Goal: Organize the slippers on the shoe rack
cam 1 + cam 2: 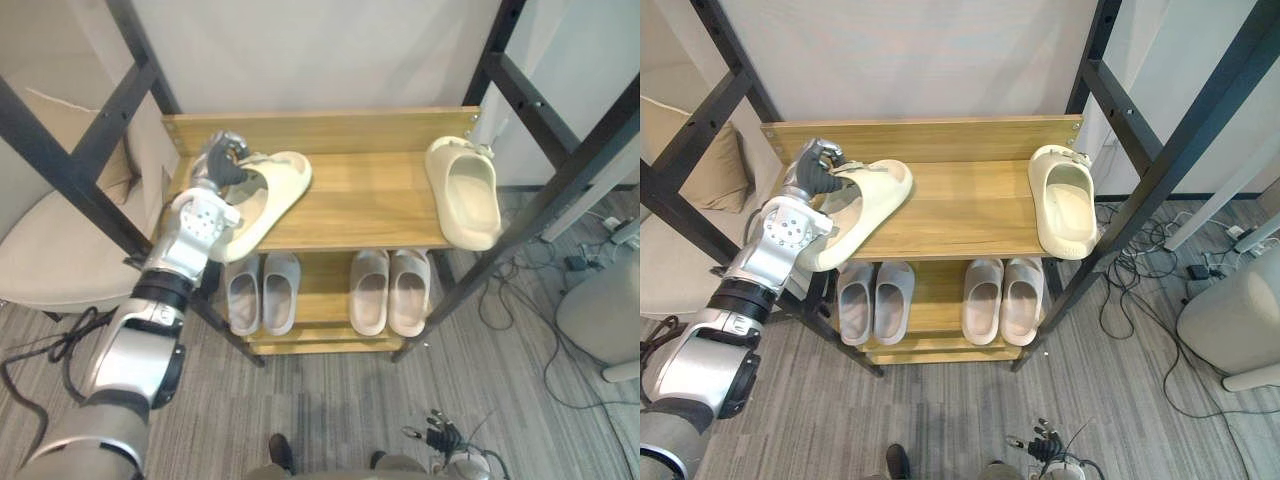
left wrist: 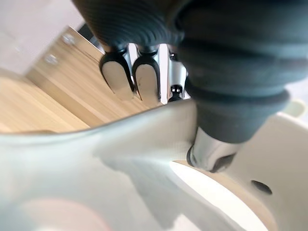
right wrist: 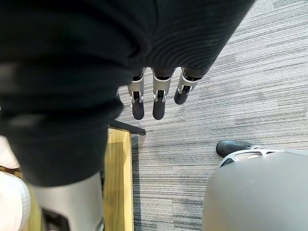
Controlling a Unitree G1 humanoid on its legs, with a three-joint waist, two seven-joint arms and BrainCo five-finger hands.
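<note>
Nearest you: right hand point(image 3: 159, 103) over the carpet point(image 3: 250, 72), fingers straight, holding nothing. On the shoe rack point(image 1: 320, 130), lower shelf point(image 1: 322, 290): four grey slippers, a left pair point(image 1: 245, 295) and a right pair point(image 1: 370, 290). Top shelf point(image 1: 360, 200): two cream slippers. The left hand point(image 1: 222, 165) has its fingers clamped round the left slipper point(image 1: 280, 185); the right slipper point(image 1: 468, 195) lies apart.

Bright even light from above, lower shelf of shoe rack point(image 1: 360, 200) in soft shadow
</note>
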